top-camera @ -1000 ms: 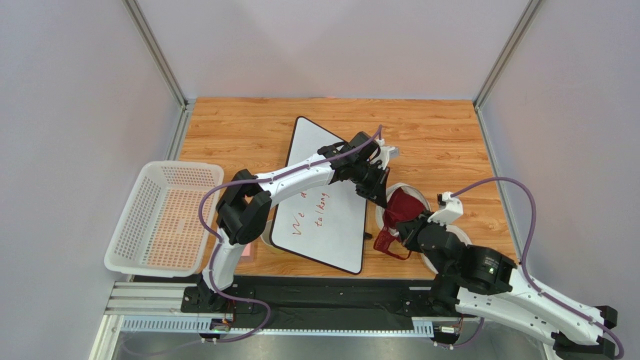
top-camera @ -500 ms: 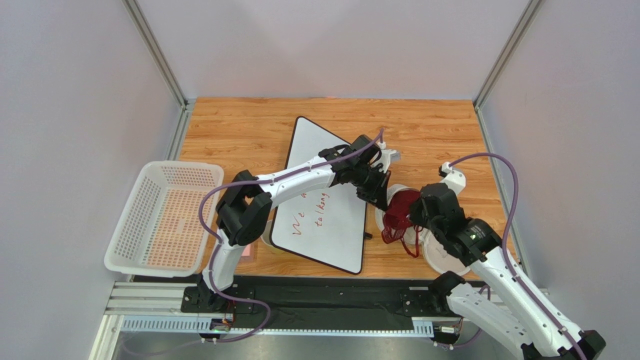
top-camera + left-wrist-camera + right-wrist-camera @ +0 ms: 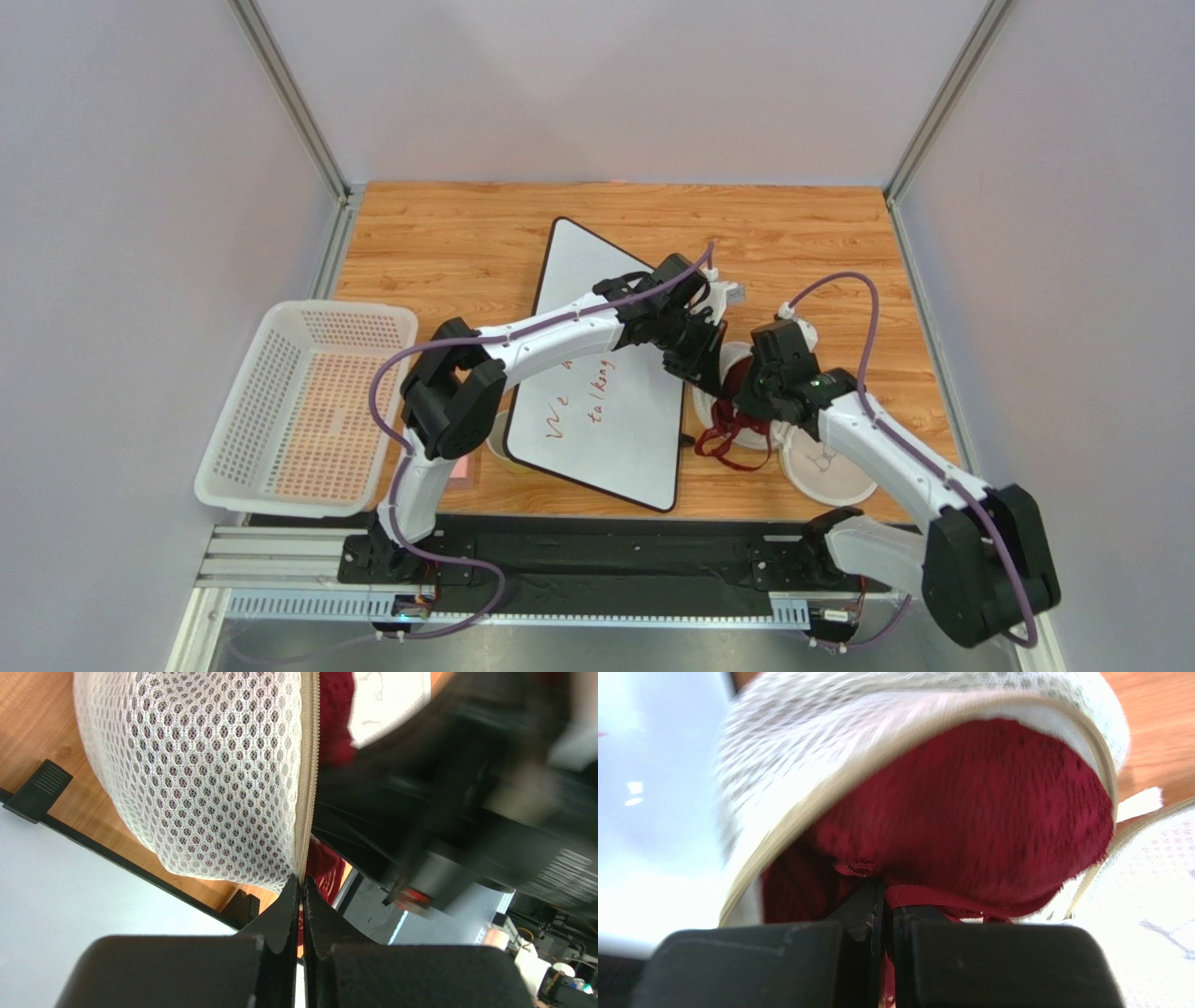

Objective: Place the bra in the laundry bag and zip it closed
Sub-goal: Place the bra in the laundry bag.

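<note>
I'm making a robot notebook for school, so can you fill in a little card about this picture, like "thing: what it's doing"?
left claw: shut, pinching the zipper edge of the laundry bag
right claw: shut on the bra, at the bag's mouth
bra: dark red, partly inside the bag, straps hanging out
lid: unzipped, lying flat beside the bag
whiteboard: left of the bag, red writing
basket: white, far left
zip: not closed yet

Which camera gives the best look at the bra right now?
Right wrist. The bra fills that frame, a red cup in the open laundry bag, the right tool pinching its edge. The top view shows only a small, distant red patch; the left wrist, slivers beside the mesh.
</note>
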Motion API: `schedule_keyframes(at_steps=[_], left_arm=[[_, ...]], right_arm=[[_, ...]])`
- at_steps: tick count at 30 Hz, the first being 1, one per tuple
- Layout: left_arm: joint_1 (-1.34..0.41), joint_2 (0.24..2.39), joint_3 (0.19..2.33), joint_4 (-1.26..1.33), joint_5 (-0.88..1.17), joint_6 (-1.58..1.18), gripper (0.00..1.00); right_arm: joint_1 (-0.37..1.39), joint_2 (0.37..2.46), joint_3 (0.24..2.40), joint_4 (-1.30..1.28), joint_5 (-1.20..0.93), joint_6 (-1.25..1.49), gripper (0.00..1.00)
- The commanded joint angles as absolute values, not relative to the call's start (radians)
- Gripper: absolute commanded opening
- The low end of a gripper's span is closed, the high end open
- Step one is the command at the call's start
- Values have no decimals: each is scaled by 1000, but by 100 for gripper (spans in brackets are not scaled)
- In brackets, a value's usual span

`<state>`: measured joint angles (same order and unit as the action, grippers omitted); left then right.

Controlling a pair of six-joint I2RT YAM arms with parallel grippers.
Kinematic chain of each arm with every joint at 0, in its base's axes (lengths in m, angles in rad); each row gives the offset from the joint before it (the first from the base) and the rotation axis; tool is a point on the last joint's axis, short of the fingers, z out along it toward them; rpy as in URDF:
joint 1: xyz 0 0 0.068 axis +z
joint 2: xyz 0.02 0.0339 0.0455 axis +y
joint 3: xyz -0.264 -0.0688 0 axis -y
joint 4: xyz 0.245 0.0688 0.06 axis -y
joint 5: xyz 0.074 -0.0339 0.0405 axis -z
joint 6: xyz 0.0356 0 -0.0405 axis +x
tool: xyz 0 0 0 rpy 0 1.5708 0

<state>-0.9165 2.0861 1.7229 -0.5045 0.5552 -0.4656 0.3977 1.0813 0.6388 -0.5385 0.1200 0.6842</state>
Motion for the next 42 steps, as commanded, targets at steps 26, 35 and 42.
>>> schedule_keyframes(at_steps=[26, 35, 42], left_arm=[[-908, 2054, 1741, -474, 615, -471, 0], [-904, 2060, 1710, -459, 612, -472, 0], [-904, 2062, 1718, -451, 620, -477, 0]], right_arm=[[319, 884, 790, -977, -5, 678, 93], [319, 819, 827, -1106, 89, 690, 93], [359, 703, 723, -999, -117, 709, 91]])
